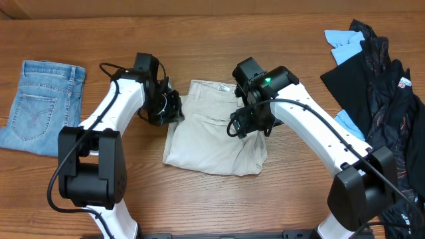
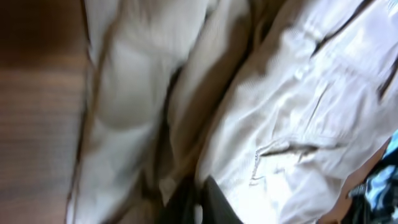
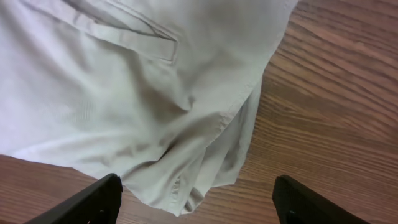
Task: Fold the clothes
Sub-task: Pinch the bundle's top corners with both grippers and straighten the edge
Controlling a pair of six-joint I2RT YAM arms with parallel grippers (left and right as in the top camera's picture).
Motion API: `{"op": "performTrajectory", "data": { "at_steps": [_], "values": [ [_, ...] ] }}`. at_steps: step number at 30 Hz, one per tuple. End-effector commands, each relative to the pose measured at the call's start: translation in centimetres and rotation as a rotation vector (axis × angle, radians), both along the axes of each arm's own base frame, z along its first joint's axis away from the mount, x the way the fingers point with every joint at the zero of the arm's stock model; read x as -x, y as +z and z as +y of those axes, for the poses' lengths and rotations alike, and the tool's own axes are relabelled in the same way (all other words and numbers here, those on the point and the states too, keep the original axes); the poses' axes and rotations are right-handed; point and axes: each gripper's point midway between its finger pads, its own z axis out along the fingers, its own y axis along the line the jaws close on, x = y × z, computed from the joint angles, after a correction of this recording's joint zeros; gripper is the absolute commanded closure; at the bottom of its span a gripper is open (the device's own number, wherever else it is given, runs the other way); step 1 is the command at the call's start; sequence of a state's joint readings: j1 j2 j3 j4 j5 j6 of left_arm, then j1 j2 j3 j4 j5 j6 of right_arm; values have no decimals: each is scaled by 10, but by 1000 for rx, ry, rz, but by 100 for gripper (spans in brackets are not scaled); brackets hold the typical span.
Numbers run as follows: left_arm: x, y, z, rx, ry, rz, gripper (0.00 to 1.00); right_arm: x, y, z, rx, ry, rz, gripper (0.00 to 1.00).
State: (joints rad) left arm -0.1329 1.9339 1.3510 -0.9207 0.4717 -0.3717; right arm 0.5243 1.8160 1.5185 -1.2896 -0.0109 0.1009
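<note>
Pinching khaki shorts (image 1: 212, 136) edge, left jaws closed

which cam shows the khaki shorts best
Overhead: nearly the whole khaki shorts show between both arms. Left wrist gives only a blurred close-up of folds; right wrist shows one hem corner and a pocket.

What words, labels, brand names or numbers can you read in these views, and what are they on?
Nothing legible in any view.
Small red and white patch on the black garment: too small to read.
The khaki shorts and the denim shorts: no lettering visible.
</note>
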Motion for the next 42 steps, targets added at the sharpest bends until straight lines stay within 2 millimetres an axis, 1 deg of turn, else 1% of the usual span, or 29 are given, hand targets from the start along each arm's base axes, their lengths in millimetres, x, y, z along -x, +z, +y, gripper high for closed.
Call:
{"op": "performTrajectory", "data": {
  "at_steps": [1, 3, 6, 9, 13, 16, 18, 19, 20, 25, 26, 27, 29, 32, 34, 38, 40, 42],
  "values": [
    [20, -1, 1, -20, -33, 77, 96, -6, 7, 0, -6, -7, -29, 18],
    [35, -3, 18, -89, -20, 145, 96, -7, 6, 0, -8, -9, -34, 18],
    [46, -7, 36, -182, 2, 197, 96, -11, 6, 1, -17, -11, -47, 18],
    [47, -8, 42, -225, 6, 198, 96, -14, 7, 6, -39, -8, -57, 19],
    [49, -11, 45, -256, 11, 207, 96, -11, 5, 17, -96, 20, -40, 19],
    [58, -16, 51, -301, 8, 237, 96, -9, -1, 18, -104, 29, -29, 19],
    [69, -24, 64, -378, 40, 273, 96, -7, -4, 16, -100, 29, -23, 20],
    [78, -34, 75, -444, 73, 297, 96, -7, -6, 16, -100, 29, -23, 20],
    [80, -39, 78, -460, 87, 300, 96, -7, -6, 17, -100, 29, -24, 20],
    [88, -63, 79, -460, 152, 295, 93, -9, -6, 17, -103, 29, -29, 19],
    [89, -66, 79, -459, 156, 293, 91, -9, -6, 17, -103, 29, -29, 19],
    [89, -69, 79, -459, 157, 286, 84, -9, -6, 17, -103, 29, -29, 20],
    [88, -69, 81, -466, 158, 282, 81, -9, -6, 17, -103, 29, -29, 19],
    [89, -67, 84, -476, 161, 288, 80, -8, -6, 17, -102, 29, -27, 19],
    [89, -63, 87, -477, 169, 303, 83, -8, -6, 17, -101, 28, -26, 19],
    [79, -49, 91, -471, 174, 282, 80, -8, -6, 17, -101, 28, -27, 19],
    [72, -41, 91, -457, 165, 250, 75, -8, -6, 17, -101, 28, -27, 19],
    [64, -32, 84, -415, 134, 210, 63, -8, -6, 17, -101, 28, -27, 19]
  ]
}}
